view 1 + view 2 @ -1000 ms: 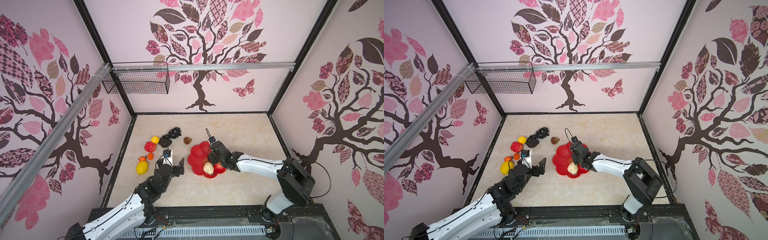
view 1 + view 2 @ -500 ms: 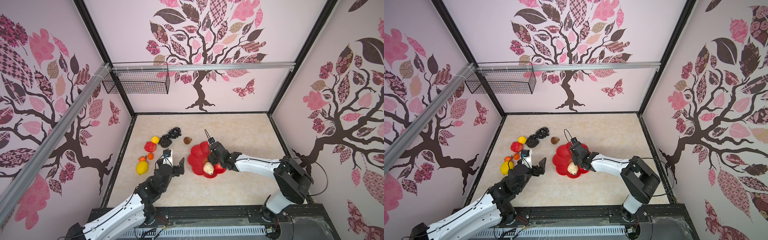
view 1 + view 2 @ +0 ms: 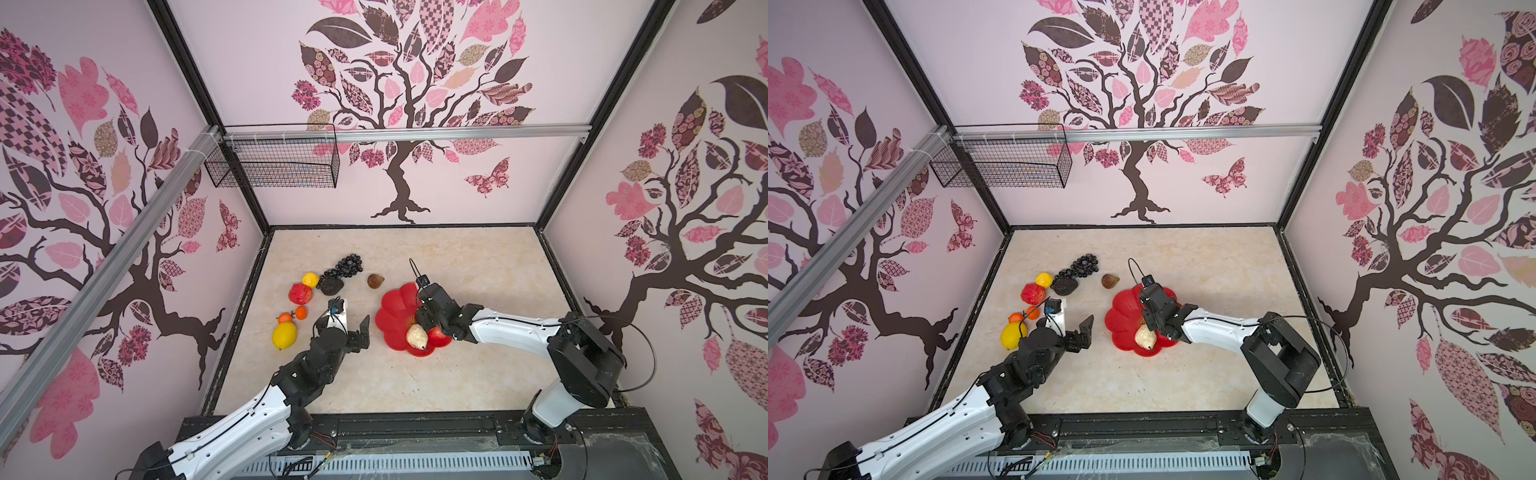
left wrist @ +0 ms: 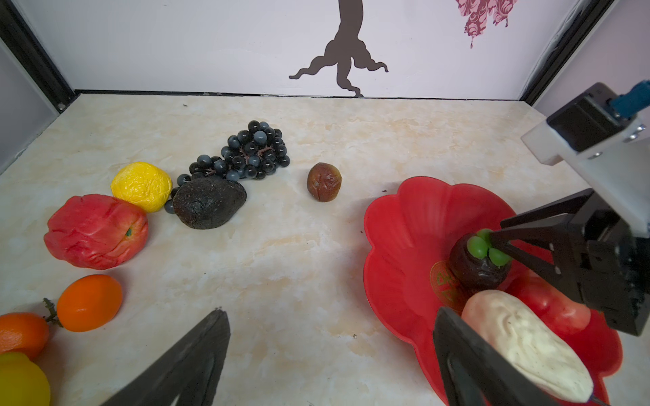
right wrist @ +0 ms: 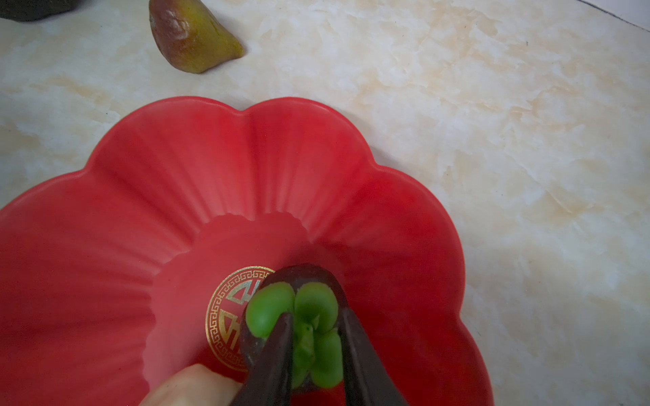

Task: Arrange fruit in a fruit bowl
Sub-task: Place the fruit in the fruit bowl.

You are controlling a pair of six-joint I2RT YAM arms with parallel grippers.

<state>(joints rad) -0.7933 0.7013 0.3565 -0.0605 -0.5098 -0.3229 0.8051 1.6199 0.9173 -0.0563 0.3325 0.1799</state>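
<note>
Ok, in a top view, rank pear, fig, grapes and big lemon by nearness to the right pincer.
1. Pear, in the red bowl, beside the right pincer.
2. Fig, on the table beyond the bowl.
3. Grapes, farther back.
4. Big lemon, on the left, by the oranges.

A robot lab test booth: black frame posts [image 3: 196, 83], aluminium rail [image 3: 415, 134] and tree-printed wall panels [image 3: 540, 178] enclose a marble-look counter [image 3: 457, 257].
</note>
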